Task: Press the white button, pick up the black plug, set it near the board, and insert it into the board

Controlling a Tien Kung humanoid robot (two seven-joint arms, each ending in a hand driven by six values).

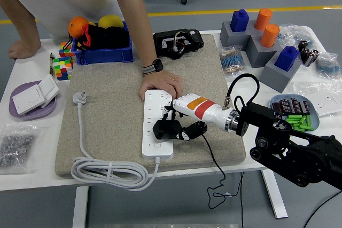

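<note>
A white power strip point(158, 140) lies on the beige mat point(112, 116), its white cable coiled at the mat's front left. My right hand point(179, 123) is shut on the black plug point(165, 128), which sits on top of the strip near its middle. The plug's black cord point(214, 164) trails down over the table's front edge. A person's hand point(160, 84) presses on the strip's far end. The strip's white button point(157, 145) shows near its front end. My left arm is out of the picture.
A blue bin point(101, 52) with fruit, coloured cubes point(63, 65) and a purple plate point(32, 105) with switches stand at the left. A black box point(177, 42), grey blocks point(262, 46) with coloured pegs and a battery tray point(294, 111) stand at the back and right.
</note>
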